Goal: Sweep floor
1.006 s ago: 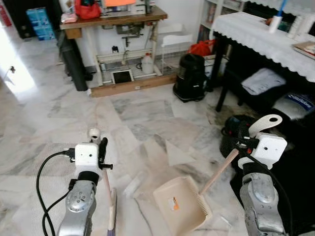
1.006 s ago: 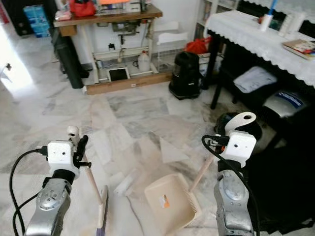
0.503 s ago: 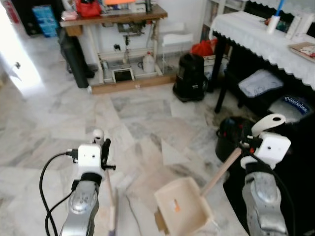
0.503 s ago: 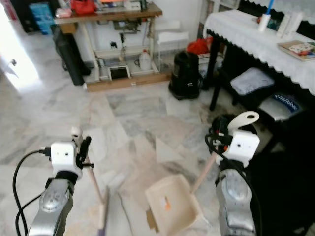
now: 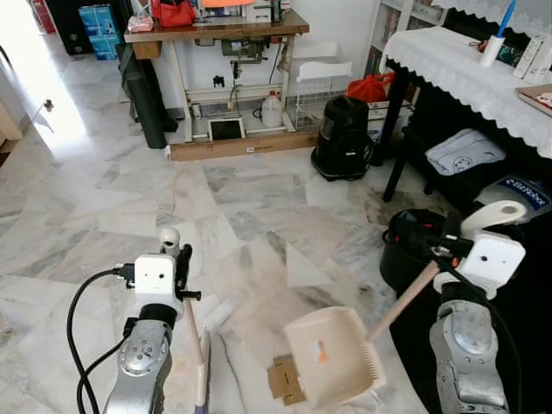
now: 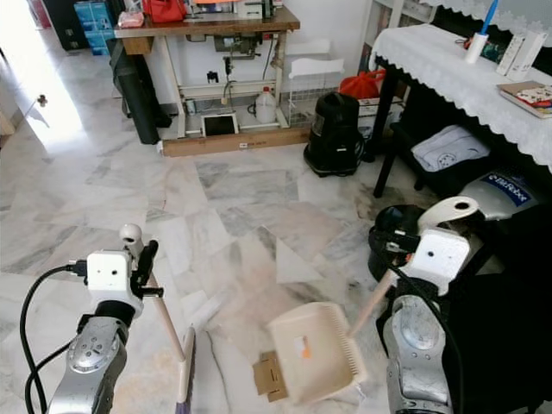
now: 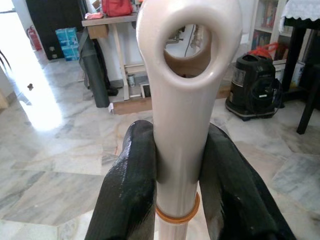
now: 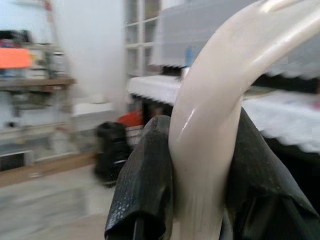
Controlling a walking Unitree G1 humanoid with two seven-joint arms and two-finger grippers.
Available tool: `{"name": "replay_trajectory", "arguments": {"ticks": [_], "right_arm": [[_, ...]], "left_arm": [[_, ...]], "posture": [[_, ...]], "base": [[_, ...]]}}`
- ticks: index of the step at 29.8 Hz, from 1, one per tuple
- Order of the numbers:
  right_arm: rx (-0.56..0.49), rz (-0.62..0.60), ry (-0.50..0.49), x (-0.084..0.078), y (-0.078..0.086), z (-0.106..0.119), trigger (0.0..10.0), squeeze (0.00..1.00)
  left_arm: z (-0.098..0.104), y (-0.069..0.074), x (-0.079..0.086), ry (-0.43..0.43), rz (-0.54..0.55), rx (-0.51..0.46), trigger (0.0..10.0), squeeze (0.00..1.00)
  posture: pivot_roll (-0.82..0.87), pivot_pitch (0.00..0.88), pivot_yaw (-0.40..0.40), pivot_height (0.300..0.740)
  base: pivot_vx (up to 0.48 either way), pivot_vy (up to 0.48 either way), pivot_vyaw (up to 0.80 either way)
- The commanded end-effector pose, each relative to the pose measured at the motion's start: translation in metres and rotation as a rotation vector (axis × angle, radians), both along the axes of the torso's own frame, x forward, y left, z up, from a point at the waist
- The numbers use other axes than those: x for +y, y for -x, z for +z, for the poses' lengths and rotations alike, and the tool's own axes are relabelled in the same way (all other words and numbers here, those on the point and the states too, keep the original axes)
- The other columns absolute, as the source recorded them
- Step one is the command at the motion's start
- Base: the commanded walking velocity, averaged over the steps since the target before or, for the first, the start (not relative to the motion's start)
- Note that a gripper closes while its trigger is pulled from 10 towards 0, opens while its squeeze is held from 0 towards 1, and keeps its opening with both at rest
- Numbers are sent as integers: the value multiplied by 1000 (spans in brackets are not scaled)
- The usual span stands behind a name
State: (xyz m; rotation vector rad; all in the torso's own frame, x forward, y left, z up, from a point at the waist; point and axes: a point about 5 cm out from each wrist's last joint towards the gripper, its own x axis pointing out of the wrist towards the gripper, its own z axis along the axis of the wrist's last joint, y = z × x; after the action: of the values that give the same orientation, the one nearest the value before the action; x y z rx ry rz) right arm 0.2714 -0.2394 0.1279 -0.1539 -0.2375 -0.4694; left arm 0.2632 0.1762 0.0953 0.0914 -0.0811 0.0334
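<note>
While the cream broom handle (image 7: 180, 125) is clamped between the two black fingers (image 7: 127, 200) of the left gripper (image 5: 177, 259), the broom head (image 5: 202, 379) is rested on the marble floor (image 5: 103, 198), low and partly cut off by the picture edge. The dustpan handle (image 8: 215, 120) is gripped tightly by the right gripper (image 8: 200, 175), and the cream dustpan (image 5: 332, 358) is held tilted just above the floor. A flattened piece of brown cardboard (image 5: 283, 379) is seen lying at the dustpan's open lip, between pan and broom. Further off, a black bin (image 5: 412, 246) stands near the right arm, a black vacuum cleaner (image 5: 345, 138) beyond it, a wooden workbench (image 5: 216, 26) against the wall, and a table with a white lace cloth (image 5: 457, 65) to the right. The right wrist view is blurred.
</note>
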Motion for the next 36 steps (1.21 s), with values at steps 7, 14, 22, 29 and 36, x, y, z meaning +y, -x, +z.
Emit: {"name": "replay_trajectory", "arguments": {"ticks": [7, 14, 22, 29, 36], "right_arm": [[-66, -112, 204, -13, 5, 22, 10000, 0], [-46, -124, 227, -13, 3, 16, 10000, 0], [-10, -128, 234, -13, 1, 3, 10000, 0], [60, -108, 256, -15, -6, -17, 10000, 0], [90, -88, 266, -14, -13, -26, 10000, 0]], "left_arm": [[11, -1, 2, -2, -3, -49, 10000, 0], [12, -1, 2, 0, -12, -51, 10000, 0], [13, 1, 4, -4, -17, -48, 10000, 0], [13, 3, 1, 0, -42, -43, 10000, 0], [15, 5, 4, -7, -42, -41, 10000, 0]], "posture": [[-10, 0, -1, 740], [-9, 0, 5, 740], [5, 0, 15, 740], [18, 0, 29, 740], [29, 0, 39, 740]], "base": [[0, 0, 0], [0, 0, 0], [0, 0, 0], [0, 0, 0], [0, 0, 0]]}}
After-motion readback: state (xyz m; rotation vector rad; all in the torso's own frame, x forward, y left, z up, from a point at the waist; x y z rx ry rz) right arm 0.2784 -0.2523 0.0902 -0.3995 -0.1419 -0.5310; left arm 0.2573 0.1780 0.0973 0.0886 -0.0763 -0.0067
